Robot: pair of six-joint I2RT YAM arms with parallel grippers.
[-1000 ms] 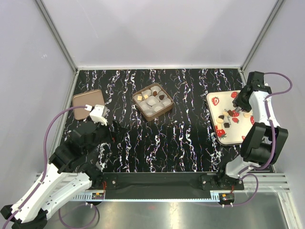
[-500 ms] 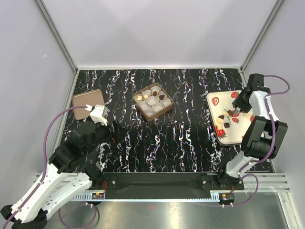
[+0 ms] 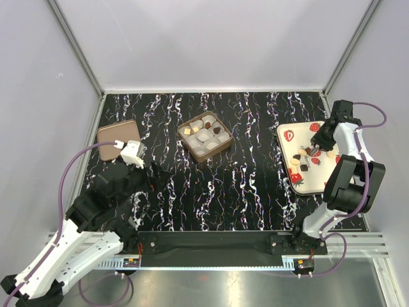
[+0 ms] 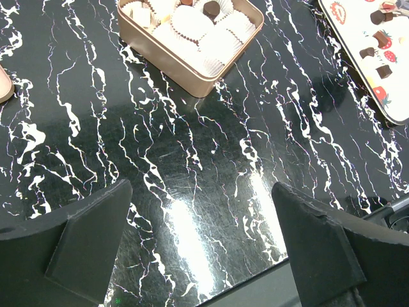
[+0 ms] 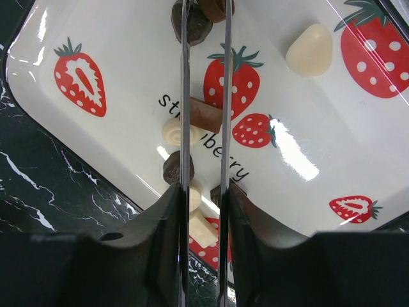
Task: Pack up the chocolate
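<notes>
Several chocolate pieces lie on the white strawberry tray at the right: a brown block, a pale round one, a dark round one and a pale lump. My right gripper reaches down onto the tray, its thin blades a narrow gap apart. A brown chocolate sits between their tips at the frame's top edge; contact is not visible. The gold box holds white paper cups and a few chocolates. My left gripper hovers wide open over bare table.
The box's brown lid lies at the far left. In the left wrist view the box is at the top and the tray's corner at the right. Enclosure walls ring the black marbled table.
The right gripper's blades have drawn closer together around the brown piece, and the arm has shifted slightly over the tray. The left arm has stayed still.
</notes>
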